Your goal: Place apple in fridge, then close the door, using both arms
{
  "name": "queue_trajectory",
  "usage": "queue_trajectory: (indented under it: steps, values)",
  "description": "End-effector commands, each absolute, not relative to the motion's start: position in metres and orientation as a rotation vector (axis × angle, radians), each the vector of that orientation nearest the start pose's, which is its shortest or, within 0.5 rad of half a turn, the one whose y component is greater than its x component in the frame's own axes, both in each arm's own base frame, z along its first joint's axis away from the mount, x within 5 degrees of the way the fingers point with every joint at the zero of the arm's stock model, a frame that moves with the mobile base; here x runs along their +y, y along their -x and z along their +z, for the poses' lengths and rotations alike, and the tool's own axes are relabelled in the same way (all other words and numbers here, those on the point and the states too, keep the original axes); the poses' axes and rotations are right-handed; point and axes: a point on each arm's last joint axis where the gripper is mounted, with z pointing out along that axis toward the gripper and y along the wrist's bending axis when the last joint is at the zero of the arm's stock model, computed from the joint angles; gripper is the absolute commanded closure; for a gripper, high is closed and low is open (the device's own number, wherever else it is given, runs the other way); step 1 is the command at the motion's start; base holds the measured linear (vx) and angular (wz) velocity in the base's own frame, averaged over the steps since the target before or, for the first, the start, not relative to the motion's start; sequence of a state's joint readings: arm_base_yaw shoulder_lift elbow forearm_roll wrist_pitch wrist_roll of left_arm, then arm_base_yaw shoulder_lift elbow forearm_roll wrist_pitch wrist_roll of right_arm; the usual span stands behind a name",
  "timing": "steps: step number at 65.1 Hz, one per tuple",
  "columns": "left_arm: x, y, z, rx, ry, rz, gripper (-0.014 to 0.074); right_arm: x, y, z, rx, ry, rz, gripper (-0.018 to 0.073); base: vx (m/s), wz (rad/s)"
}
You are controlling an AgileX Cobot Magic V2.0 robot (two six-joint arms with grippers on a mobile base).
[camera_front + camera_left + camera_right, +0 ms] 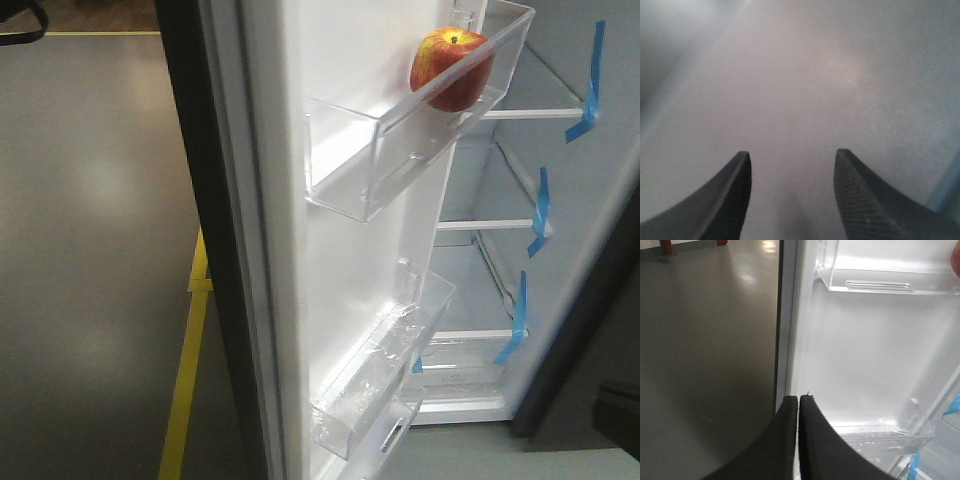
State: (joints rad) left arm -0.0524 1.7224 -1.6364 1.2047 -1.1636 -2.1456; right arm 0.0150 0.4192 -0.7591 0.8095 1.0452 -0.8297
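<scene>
Apple (452, 68): red with a yellow patch at the stem, upright, high in the front view at the far end of the upper bin (400, 150). The bin's clear wall crosses its lower part, so I cannot tell whether it sits in the bin or on a shelf behind it.
Door (340, 260): wide open, its white inner face towards the camera. Its dark outer edge runs down the left side, and both top and bottom are cut off.
Lower bin (380, 370): clear plastic, glare-streaked, its contents hard to make out.
Fridge (600, 200): white interior seen past the door. The white shelves (530, 113) are partly hidden by the bins, and blue tape strips (590, 90) sit at their right ends.
Left tool (791, 154): fingers (730, 200) spread well apart with nothing between them. It faces a plain grey surface too blurred to name.
Right tool (799, 399): tips pressed together with no gap and nothing seen between them, held close before the door's inner face near its free edge. Whether it touches the door cannot be told.
Red sliver (956, 262): at the right edge of the right wrist view beside the upper bin, too cut off to name for sure.
Floor (90, 250): grey and glossy, left of the door, with a yellow line (190, 370) partly hidden by the door's edge.
Arms: a dark sliver of one shows at the top left corner of the front view.
</scene>
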Motion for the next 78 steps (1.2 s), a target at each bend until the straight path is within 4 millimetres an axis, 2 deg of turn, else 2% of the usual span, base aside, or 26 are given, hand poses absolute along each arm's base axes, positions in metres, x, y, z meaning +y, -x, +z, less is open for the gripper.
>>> queue_trajectory:
  steps: [1,21,25,33,40,47,55,59,68,73,78]
  values:
    - [-0.119,-0.329,0.48,1.249,-0.492,-1.76,0.0221,0.058,-0.042,0.378,1.726,0.702,0.478,0.0563,0.0,0.0]
    - [-0.183,-0.287,0.478,1.206,-0.772,-1.974,0.0221,0.059,-0.041,0.38,1.715,0.694,0.499,0.0563,0.0,0.0]
    - [-0.191,-0.282,0.478,1.2,-0.795,-1.998,0.0221,0.059,-0.042,0.38,1.711,0.689,0.496,0.0563,0.0,0.0]
    - [-0.194,-0.281,0.479,1.207,-0.786,-1.991,0.0221,0.057,-0.044,0.383,1.689,0.64,0.482,0.0561,0.0,0.0]
    - [-0.187,-0.287,0.478,1.22,-0.761,-1.962,0.0221,0.053,-0.049,0.389,1.667,0.522,0.491,0.0541,0.0,0.0]
    - [-0.176,-0.296,0.478,1.234,-0.711,-1.919,0.0221,0.052,-0.054,0.39,1.66,0.492,0.479,0.0484,0.0,0.0]
    - [-0.161,-0.309,0.478,1.258,-0.624,-1.85,0.0221,0.051,-0.064,0.391,1.669,0.459,0.489,0.0353,0.0,0.0]
    - [-0.151,-0.316,0.478,1.269,-0.578,-1.807,0.0221,0.049,-0.072,0.392,1.664,0.427,0.487,0.024,0.0,0.0]
    - [-0.131,-0.33,0.478,1.278,-0.488,-1.689,0.0221,0.044,-0.093,0.397,1.649,0.333,0.459,0.0053,0.0,0.0]
    - [-0.123,-0.336,0.477,1.283,-0.448,-1.64,0.0221,0.042,-0.105,0.404,1.637,0.296,0.451,0.0011,0.0,0.0]
    - [-0.115,-0.341,0.477,1.291,-0.407,-1.606,0.0221,0.038,-0.12,0.412,1.621,0.247,0.423,0.0007,0.0,0.0]
